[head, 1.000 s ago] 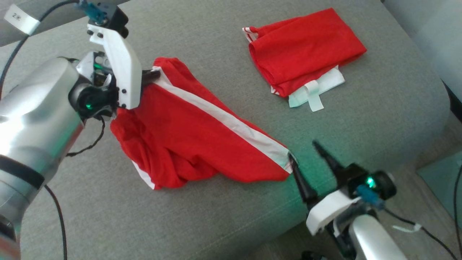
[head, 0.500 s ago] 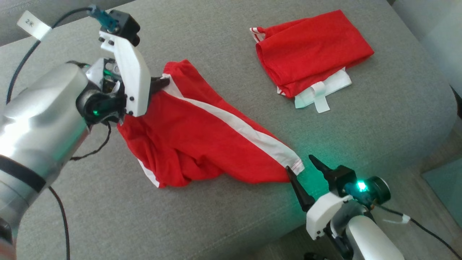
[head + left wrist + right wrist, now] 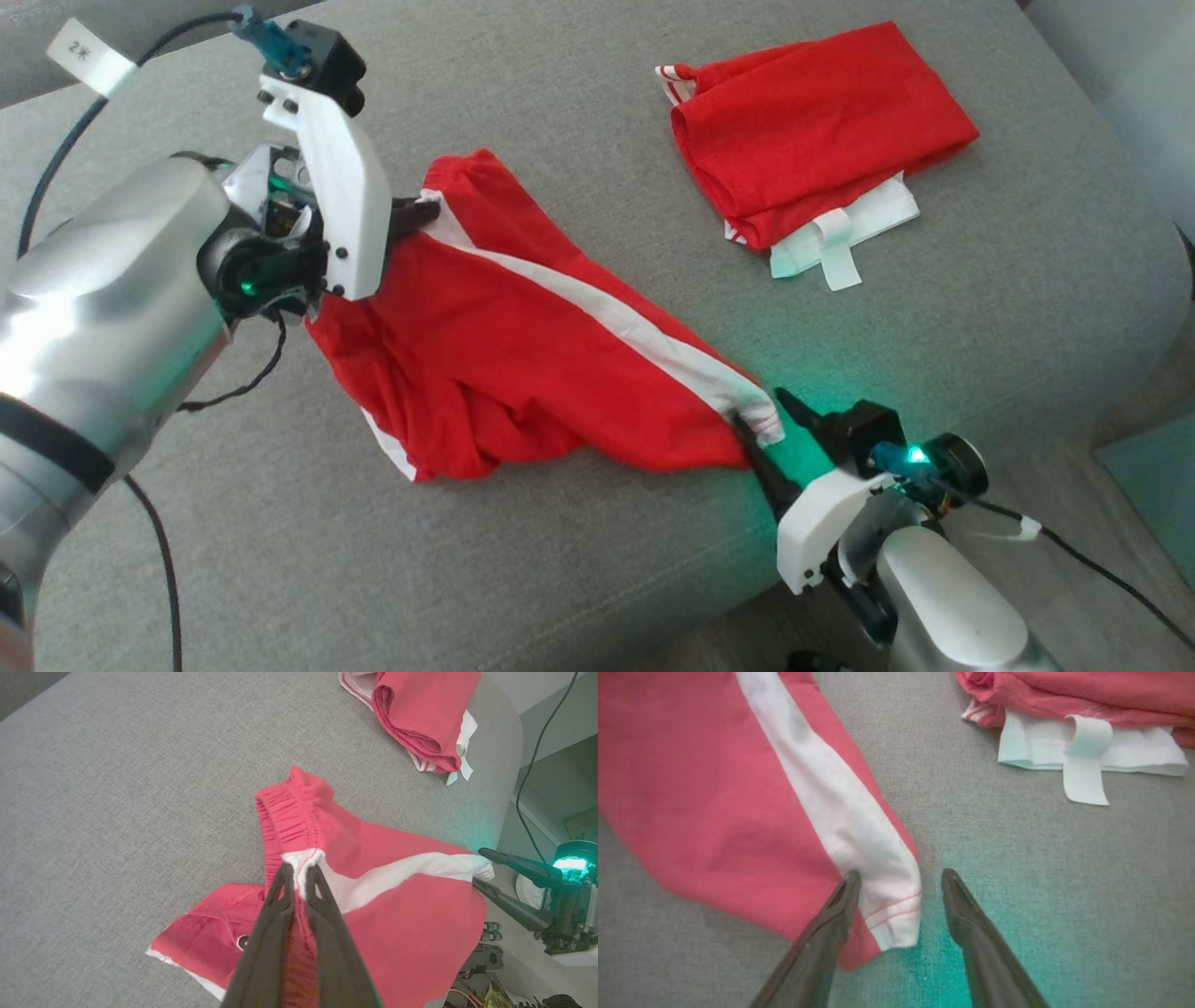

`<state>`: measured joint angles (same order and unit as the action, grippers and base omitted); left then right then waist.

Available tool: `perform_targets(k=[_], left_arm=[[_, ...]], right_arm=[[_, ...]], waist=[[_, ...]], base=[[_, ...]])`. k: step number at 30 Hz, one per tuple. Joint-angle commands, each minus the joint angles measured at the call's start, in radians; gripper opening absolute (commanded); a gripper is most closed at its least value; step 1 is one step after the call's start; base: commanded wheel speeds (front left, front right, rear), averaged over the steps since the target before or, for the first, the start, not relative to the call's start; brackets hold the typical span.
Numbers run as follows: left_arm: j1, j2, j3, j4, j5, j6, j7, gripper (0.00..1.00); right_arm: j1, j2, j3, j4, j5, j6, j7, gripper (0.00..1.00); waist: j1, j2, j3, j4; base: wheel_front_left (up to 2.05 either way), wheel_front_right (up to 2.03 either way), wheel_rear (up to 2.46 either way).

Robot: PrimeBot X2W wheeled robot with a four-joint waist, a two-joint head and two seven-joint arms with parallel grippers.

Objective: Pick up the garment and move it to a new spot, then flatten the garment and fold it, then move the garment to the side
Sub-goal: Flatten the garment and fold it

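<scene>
The red shorts (image 3: 523,373) lie crumpled on the grey sofa (image 3: 560,579), left of centre. The left pincer (image 3: 299,870) grips their waistband at the white stripe. The right pincer (image 3: 901,877) stands wide, astride the stripe's hem corner at the near right. A folded red garment (image 3: 822,121) lies far right.

The supporting surface is a grey woven fabric cushion (image 3: 579,579) with a rounded front edge. A pair of red shorts (image 3: 523,373) lies crumpled near its middle, and a white stripe (image 3: 597,313) runs diagonally along them to a hem corner near the front edge. Well apart, toward the far right, a folded red garment (image 3: 822,121) lies with some of its white trim showing beneath it.
</scene>
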<state>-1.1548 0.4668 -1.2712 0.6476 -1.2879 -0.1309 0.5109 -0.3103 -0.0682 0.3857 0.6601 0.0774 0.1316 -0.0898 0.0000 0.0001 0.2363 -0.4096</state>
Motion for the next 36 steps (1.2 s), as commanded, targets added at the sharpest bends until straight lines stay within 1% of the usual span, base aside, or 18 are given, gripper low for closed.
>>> perform_targets(k=[1, 6, 10, 12, 13, 14, 16, 19, 22, 27, 32, 36], left_arm=[[-0.085, 0.032, 0.034, -0.015, -0.008, 0.0, -0.01, 0.0], [-0.081, 0.033, 0.025, -0.011, -0.02, 0.0, -0.026, 0.0], [-0.08, 0.028, 0.021, -0.009, -0.03, 0.0, -0.051, 0.0], [-0.082, 0.026, 0.023, -0.009, -0.038, 0.0, -0.07, 0.0], [-0.088, 0.027, 0.027, -0.012, -0.046, 0.0, -0.095, 0.0], [-0.088, 0.027, 0.027, -0.012, -0.046, 0.0, -0.095, 0.0], [-0.094, 0.029, 0.034, -0.016, -0.052, 0.0, -0.127, 0.0], [-0.108, 0.029, 0.056, -0.005, -0.057, 0.0, -0.199, 0.0], [-0.117, 0.013, 0.085, 0.009, -0.075, 0.0, -0.265, 0.0], [-0.128, -0.009, 0.116, 0.003, -0.103, 0.0, -0.338, 0.0], [-0.13, -0.026, 0.158, 0.008, -0.131, 0.0, -0.418, 0.0], [-0.108, -0.043, 0.198, 0.018, -0.162, 0.0, -0.484, 0.0]], right_arm=[[-0.029, 0.009, 0.026, -0.014, 0.016, -0.001, -0.018, 0.0], [-0.038, 0.003, 0.025, 0.001, 0.031, -0.001, -0.038, 0.0], [-0.041, -0.014, 0.007, -0.021, 0.045, -0.001, -0.055, 0.0], [-0.052, -0.036, -0.005, -0.047, 0.051, -0.001, -0.056, 0.0], [-0.072, -0.062, -0.017, -0.086, 0.059, -0.001, -0.049, 0.0], [-0.072, -0.062, -0.017, -0.086, 0.059, -0.001, -0.049, 0.0], [-0.105, -0.097, -0.03, -0.133, 0.063, -0.001, -0.037, 0.0], [-0.169, -0.151, -0.049, -0.207, 0.075, -0.001, -0.01, 0.0], [-0.245, -0.21, -0.054, -0.271, 0.078, -0.001, 0.021, 0.0], [-0.359, -0.282, -0.055, -0.315, 0.087, -0.001, 0.053, 0.0], [-0.423, -0.318, -0.06, -0.294, 0.066, -0.001, 0.069, 0.0], [-0.413, -0.325, -0.074, -0.28, 0.05, -0.001, 0.069, 0.0]], waist=[[0.0, -0.0001, -0.002, -0.001], [0.0, -0.0001, -0.018, 0.001], [0.0, -0.0001, -0.042, 0.02], [0.0, -0.0001, -0.058, 0.035], [0.0, -0.0001, -0.076, 0.053], [0.0, -0.0001, -0.076, 0.053], [0.0, -0.0001, -0.097, 0.073], [0.0, -0.0001, -0.133, 0.106], [0.0, -0.0001, -0.174, 0.146], [0.0, -0.0001, -0.235, 0.224], [0.0, -0.0001, -0.277, 0.305], [0.0, -0.0001, -0.31, 0.367]], base=[[0.0, 0.0, 0.0], [0.0, 0.0, 0.0], [0.0, 0.0, 0.0], [0.0, 0.0, 0.0], [0.0, 0.0, 0.0], [0.0, 0.0, 0.0], [0.0, 0.0, 0.0], [0.0, 0.0, 0.0], [0.0, 0.0, 0.0], [0.0, 0.0, 0.0], [0.0, 0.0, 0.0], [0.0, 0.0, 0.0]])
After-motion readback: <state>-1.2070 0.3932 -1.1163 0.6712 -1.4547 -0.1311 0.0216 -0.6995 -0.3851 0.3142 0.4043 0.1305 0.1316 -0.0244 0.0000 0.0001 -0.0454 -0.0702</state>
